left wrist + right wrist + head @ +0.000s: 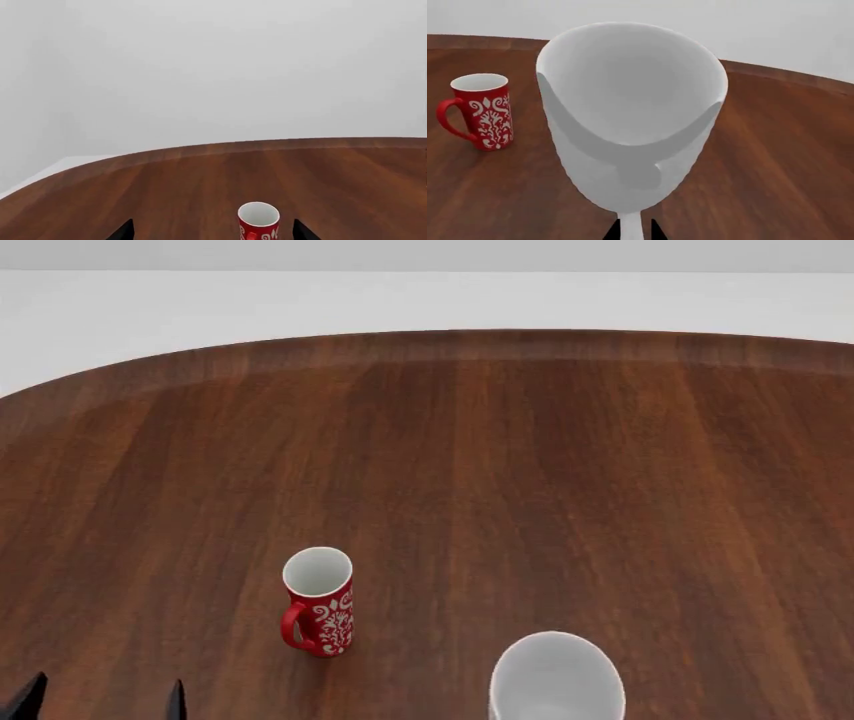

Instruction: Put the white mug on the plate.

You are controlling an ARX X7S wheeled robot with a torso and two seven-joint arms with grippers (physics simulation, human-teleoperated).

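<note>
The white mug [630, 100] fills the right wrist view, its opening facing the camera. My right gripper [630, 233] is shut on its loop handle, a dark finger on each side of the white strip. The mug also shows at the near edge of the head view [555, 680]; the right gripper itself is out of that view. My left gripper [100, 702] is open and empty at the near left. Its fingertips [123, 232] frame the wrist view. The plate is out of view in all frames.
A small red mug with a white floral pattern [320, 602] stands upright on the brown wooden table [534, 460], left of the white mug and ahead of the left gripper [259, 222]. It also shows in the right wrist view [484, 111]. The table's curved far edge [441, 337] meets a pale floor.
</note>
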